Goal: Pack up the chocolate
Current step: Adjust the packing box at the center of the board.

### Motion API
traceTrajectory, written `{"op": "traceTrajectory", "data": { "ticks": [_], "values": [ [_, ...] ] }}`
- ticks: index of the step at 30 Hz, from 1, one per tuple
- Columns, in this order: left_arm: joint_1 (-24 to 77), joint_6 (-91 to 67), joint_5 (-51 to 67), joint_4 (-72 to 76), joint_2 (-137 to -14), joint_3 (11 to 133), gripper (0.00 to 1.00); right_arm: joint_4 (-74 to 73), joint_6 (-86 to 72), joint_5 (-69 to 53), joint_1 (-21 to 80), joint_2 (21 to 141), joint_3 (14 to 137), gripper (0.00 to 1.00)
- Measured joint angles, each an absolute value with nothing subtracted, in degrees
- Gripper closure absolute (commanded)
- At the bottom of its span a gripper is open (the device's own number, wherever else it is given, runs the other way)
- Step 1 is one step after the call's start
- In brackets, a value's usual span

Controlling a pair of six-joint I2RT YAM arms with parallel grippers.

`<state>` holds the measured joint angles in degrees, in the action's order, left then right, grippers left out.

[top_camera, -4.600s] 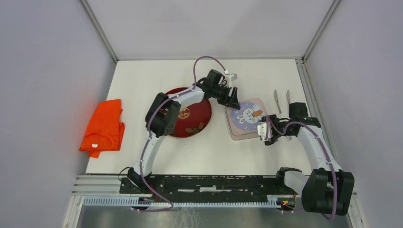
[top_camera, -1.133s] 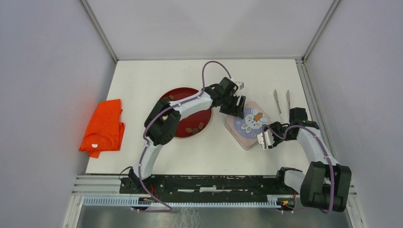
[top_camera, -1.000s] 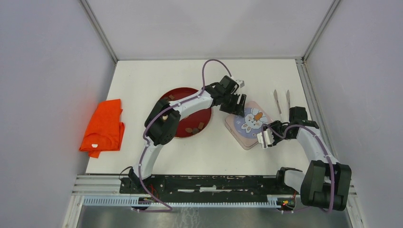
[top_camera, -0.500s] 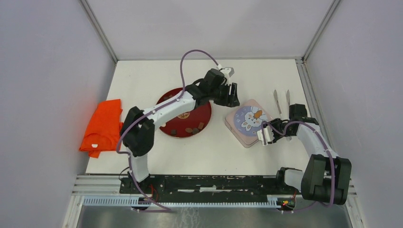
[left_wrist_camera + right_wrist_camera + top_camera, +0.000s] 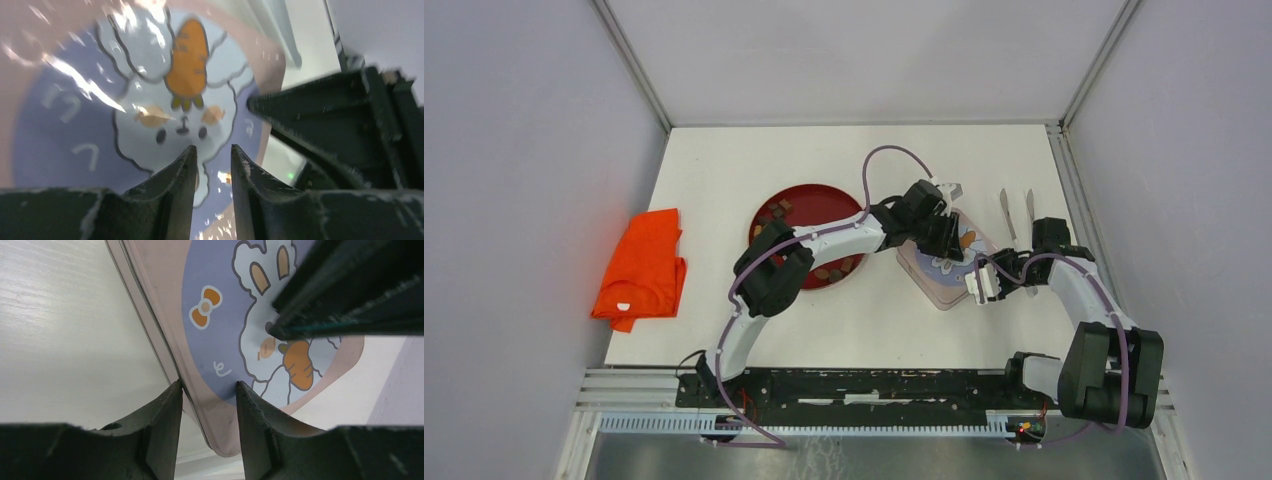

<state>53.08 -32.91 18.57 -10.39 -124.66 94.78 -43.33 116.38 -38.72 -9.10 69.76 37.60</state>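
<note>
The chocolate (image 5: 832, 270) lies as several small brown pieces on the round dark-red plate (image 5: 819, 205); a few more pieces (image 5: 776, 208) sit at its far left rim. The pale pink box (image 5: 936, 288) with a rabbit lid (image 5: 75, 130) is closed. My left gripper (image 5: 944, 238) hovers just above the lid (image 5: 220, 315), and the left wrist view shows it (image 5: 212, 147) narrowly open and empty. At the box's near right corner my right gripper (image 5: 984, 282) has its jaws either side of that corner, both tips (image 5: 208, 385) against it.
Two metal knives (image 5: 1014, 212) lie at the right, behind the right arm. A folded orange cloth (image 5: 642, 262) rests on the table's left edge. Grey walls close in the left, back and right sides.
The left gripper moved right from the box's far left side to over the rabbit lid, and its jaws narrowed. The right gripper came down and closed at the box, and the box has turned.
</note>
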Motion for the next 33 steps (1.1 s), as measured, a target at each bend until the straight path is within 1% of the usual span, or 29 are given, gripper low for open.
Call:
{"op": "traceTrajectory", "data": {
  "ticks": [1, 4, 7, 9, 11, 12, 13, 15, 16, 19, 22, 25, 28, 30, 33],
  "values": [
    [52.93, -33.5, 19.99, -9.54, -125.6, 95.68, 0.61, -43.33, 116.38, -38.79, -9.1, 69.82, 37.6, 0.53],
    [52.77, -33.61, 17.47, -9.54, -126.72, 97.76, 0.62, -43.86, 116.36, -38.76, -9.1, 69.93, 38.02, 0.49],
    [52.56, -34.13, 16.8, -9.06, -127.09, 97.97, 0.63, -46.72, 115.9, -38.87, -9.15, 70.7, 39.79, 0.38],
    [52.42, -34.33, 16.49, -8.71, -127.13, 97.84, 0.63, -51.59, 115.77, -39.13, -9.76, 71.77, 42.81, 0.33],
    [52.25, -34.79, 16.56, -7.18, -127.13, 96.92, 0.63, -56.88, 115.83, -40.51, -10.98, 72.53, 47.42, 0.32],
    [52.12, -34.94, 16.6, -6.79, -127.13, 96.73, 0.63, -59.72, 115.81, -41.65, -11.84, 72.84, 50.87, 0.34],
    [52.05, -35.0, 16.62, -6.15, -127.13, 96.42, 0.63, -61.76, 115.37, -42.57, -12.36, 73.03, 53.84, 0.39],
    [51.81, -35.14, 16.8, -5.06, -127.13, 95.94, 0.63, -64.16, 112.4, -44.97, -12.97, 73.25, 59.94, 0.55],
    [51.72, -35.14, 16.86, -4.56, -127.13, 95.83, 0.63, -64.2, 109.43, -46.17, -13.13, 73.25, 62.67, 0.61],
    [51.59, -35.14, 16.86, -4.16, -127.17, 95.81, 0.63, -60.27, 96.84, -47.62, -11.46, 73.1, 66.67, 0.71],
    [51.46, -35.16, 17.06, -3.86, -127.33, 95.81, 0.63, -53.56, 84.86, -44.73, -7.77, 73.03, 63.24, 0.8],
    [51.44, -35.18, 17.21, -3.18, -127.5, 95.81, 0.64, -48.1, 76.31, -39.27, -5.39, 74.96, 56.45, 0.85],
    [51.37, -35.27, 17.45, -2.66, -127.63, 95.59, 0.64, -42.15, 69.28, -31.59, -5.19, 79.75, 50.15, 0.89],
    [51.27, -36.03, 18.33, -1.67, -127.9, 95.15, 0.64, -38.02, 66.22, -29.36, -5.54, 80.75, 50.48, 0.9],
    [51.07, -36.8, 19.09, -0.38, -127.92, 94.43, 0.64, -37.32, 63.2, -29.41, -5.58, 82.3, 52.31, 0.89]
  ]
}}
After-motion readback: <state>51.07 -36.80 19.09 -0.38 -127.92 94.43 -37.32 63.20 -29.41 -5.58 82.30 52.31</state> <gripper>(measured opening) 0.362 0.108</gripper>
